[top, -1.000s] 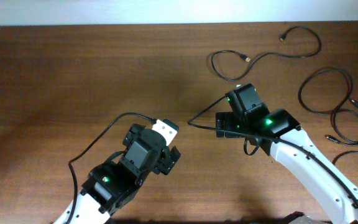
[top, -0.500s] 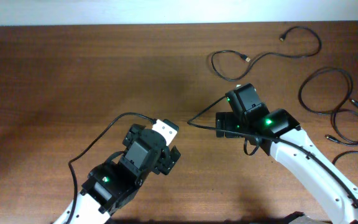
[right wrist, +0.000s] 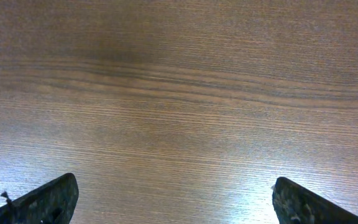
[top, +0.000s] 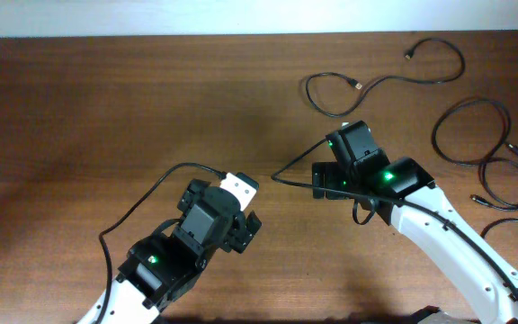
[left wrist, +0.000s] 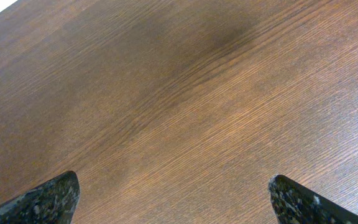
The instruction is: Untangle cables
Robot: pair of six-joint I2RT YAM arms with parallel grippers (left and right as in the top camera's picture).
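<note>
The cables lie at the far right of the wooden table in the overhead view. One long thin black cable (top: pixel 387 79) runs from a loop to a metallic plug near the back edge. Several overlapping black loops (top: pixel 486 148) with small plug ends lie further right. My left gripper (top: pixel 234 214) is at the table's middle front, far from them. My right gripper (top: pixel 334 173) is left of the loops, below the long cable. Both wrist views show only bare wood between widely spread fingertips: the left gripper (left wrist: pixel 173 194) and the right gripper (right wrist: pixel 176 194) are open and empty.
Thicker black wires (top: pixel 142 200) belong to the arms: one curves off the left arm, another juts left from the right arm (top: pixel 286 171). The table's back edge (top: pixel 196 36) meets a white wall.
</note>
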